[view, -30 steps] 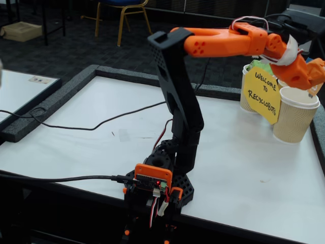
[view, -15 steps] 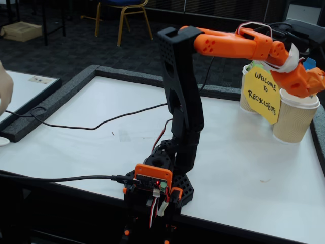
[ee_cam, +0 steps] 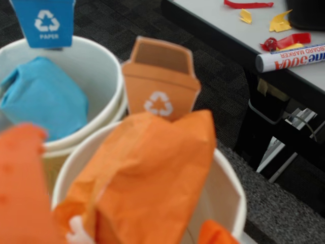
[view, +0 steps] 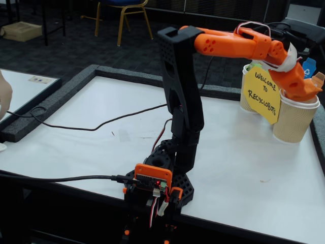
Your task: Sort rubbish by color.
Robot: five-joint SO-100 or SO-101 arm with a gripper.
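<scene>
A: Orange crumpled paper wad [ee_cam: 147, 178] sits in the mouth of the ribbed tan paper cup [ee_cam: 231, 190] just below the orange bin-shaped tag [ee_cam: 160, 81]. Release now?

B: I've already let go; I'd now lift straight up from that cup. My jaws [ee_cam: 122, 231] are blurred, but they have opened.

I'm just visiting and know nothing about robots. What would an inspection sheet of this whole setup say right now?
Surface: white table, dark foam border.
Job's things: orange wad in the cup with the orange tag; blue wad in the cup with the blue tag; green wad not clearly seen.
Clutter: yellow welcome sign.
Grippers: gripper down at the near cup; jaws not clear.
Cables: black cable across table.
Surroundings: marker and paper scraps on neighbouring table; chair.
</scene>
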